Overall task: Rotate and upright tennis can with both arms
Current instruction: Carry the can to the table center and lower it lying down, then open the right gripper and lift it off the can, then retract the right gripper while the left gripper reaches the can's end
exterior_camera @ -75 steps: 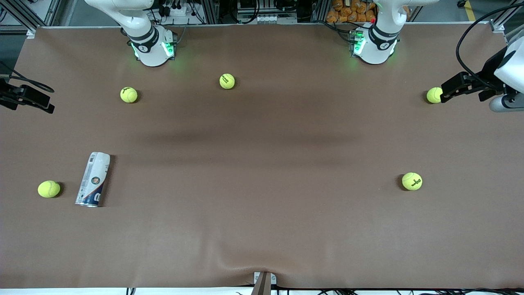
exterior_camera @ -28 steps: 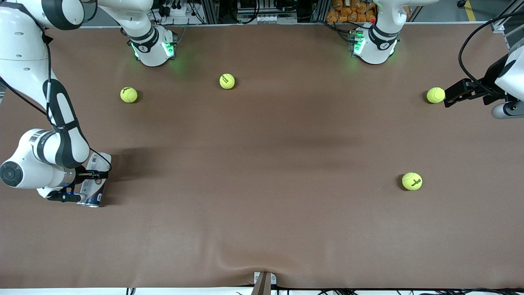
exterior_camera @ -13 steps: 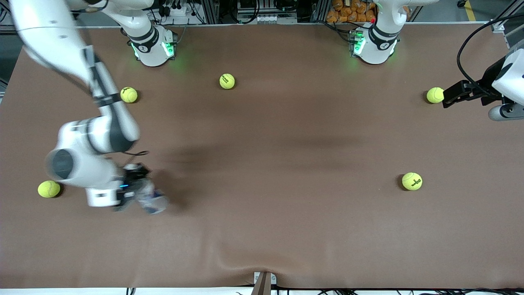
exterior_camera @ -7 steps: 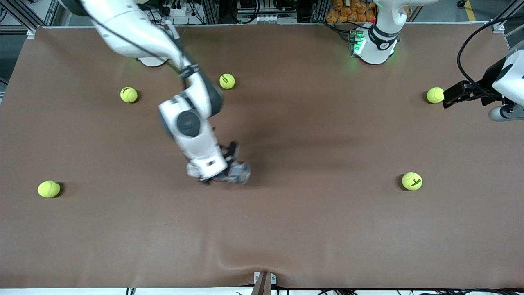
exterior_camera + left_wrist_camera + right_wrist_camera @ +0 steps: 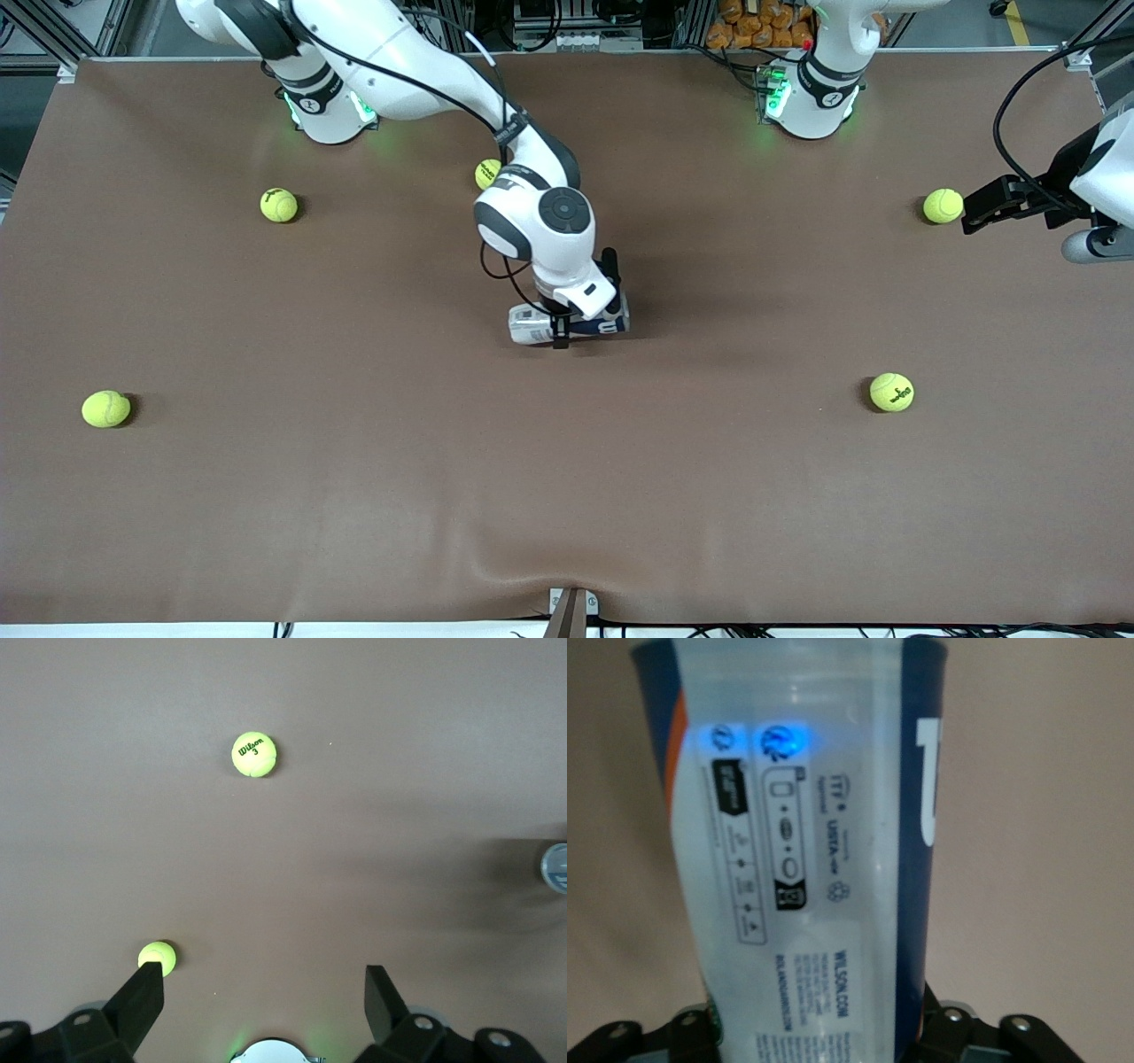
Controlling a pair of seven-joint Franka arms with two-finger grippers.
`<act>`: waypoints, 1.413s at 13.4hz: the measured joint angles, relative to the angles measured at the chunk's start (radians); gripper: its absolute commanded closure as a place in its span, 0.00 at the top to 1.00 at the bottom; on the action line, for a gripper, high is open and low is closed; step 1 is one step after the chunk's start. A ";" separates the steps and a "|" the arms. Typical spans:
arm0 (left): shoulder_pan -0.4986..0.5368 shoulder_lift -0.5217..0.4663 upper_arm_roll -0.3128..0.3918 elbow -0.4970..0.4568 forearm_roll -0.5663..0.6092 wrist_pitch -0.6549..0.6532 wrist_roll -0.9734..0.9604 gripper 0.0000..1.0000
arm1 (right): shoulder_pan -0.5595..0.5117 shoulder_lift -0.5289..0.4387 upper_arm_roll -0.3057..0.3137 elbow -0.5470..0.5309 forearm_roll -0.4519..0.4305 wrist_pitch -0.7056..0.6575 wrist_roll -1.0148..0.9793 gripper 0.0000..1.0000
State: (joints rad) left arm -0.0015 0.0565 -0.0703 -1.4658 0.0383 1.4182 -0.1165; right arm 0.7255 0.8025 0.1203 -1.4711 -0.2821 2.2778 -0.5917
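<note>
The tennis can (image 5: 532,324) lies on its side on the brown table (image 5: 567,496), near the middle, its long axis running from one arm's end toward the other. My right gripper (image 5: 583,306) reaches down over it, one finger on each side of the can. The right wrist view is filled by the white and navy label of the tennis can (image 5: 806,859), which sits tight between the finger bases. My left gripper (image 5: 967,208) waits open at the left arm's end of the table, its fingers (image 5: 142,992) wide apart with nothing between them.
Several yellow-green tennis balls lie about: one (image 5: 942,206) right beside the left gripper, one (image 5: 891,392) nearer the camera, one (image 5: 484,174) partly under the right arm, one (image 5: 279,205) and one (image 5: 105,408) toward the right arm's end.
The right arm has swept the can from the right arm's end of the table to the middle and turned it crosswise; it now rests on the table. The left arm has stayed put.
</note>
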 measured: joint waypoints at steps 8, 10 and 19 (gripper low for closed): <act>0.004 0.000 -0.002 -0.005 0.000 0.000 0.006 1.00 | 0.011 -0.153 0.004 0.138 0.002 -0.234 0.045 1.00; -0.003 0.003 -0.005 -0.007 -0.003 0.000 0.006 1.00 | 0.009 -0.264 -0.002 0.200 0.025 -0.390 0.063 1.00; -0.036 0.257 -0.029 -0.028 -0.474 0.116 0.005 1.00 | -0.418 -0.329 -0.029 0.240 0.045 -0.436 0.182 1.00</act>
State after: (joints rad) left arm -0.0372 0.3132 -0.0993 -1.4936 -0.4355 1.5345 -0.1114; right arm 0.3078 0.4740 0.0912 -1.2313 -0.2369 1.8423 -0.4096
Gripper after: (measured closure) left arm 0.000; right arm 0.000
